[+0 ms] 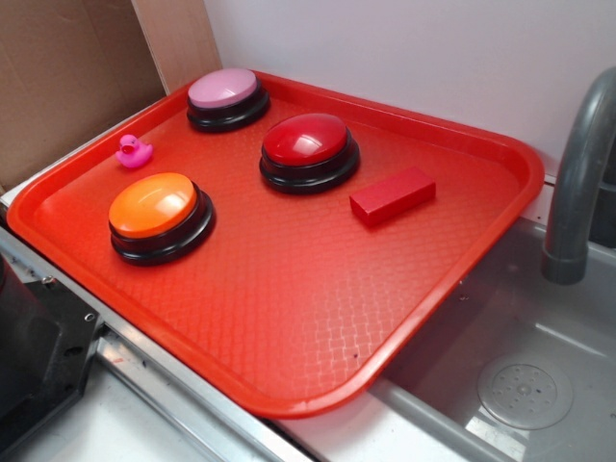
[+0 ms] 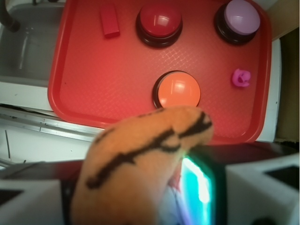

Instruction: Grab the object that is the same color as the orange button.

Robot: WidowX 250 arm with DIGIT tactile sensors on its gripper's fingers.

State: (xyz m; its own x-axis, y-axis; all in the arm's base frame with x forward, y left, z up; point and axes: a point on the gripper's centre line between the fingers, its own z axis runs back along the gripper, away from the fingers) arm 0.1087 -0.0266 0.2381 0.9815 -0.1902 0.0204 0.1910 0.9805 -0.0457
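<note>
Orange tiger held up at the wrist camera, high over the red tray.

Exterior view: the red tray (image 1: pixel 289 318) carries the orange button (image 1: pixel 154 207) with its glossy dome on a black base, a red-domed button (image 1: pixel 308 144), a pink-domed button (image 1: pixel 226 91), a pink rubber duck (image 1: pixel 133 151) and a red block (image 1: pixel 392 196); a grey sink (image 1: pixel 520 385) and faucet (image 1: pixel 577 173) sit beside it; neither tiger nor gripper shows here.

Wrist view: the plush tiger (image 2: pixel 136 168) fills the foreground, blurred, fuzzy orange with thin black stripes, its face and paws out of sight. It sits in the gripper (image 2: pixel 140 197), whose white finger (image 2: pixel 262 187) shows at the side, so the gripper appears clamped on it. Below lie the tray (image 2: pixel 93 79), the orange button (image 2: pixel 178 90), both other buttons, the duck (image 2: pixel 241 78) and the block (image 2: pixel 109 20).
</note>
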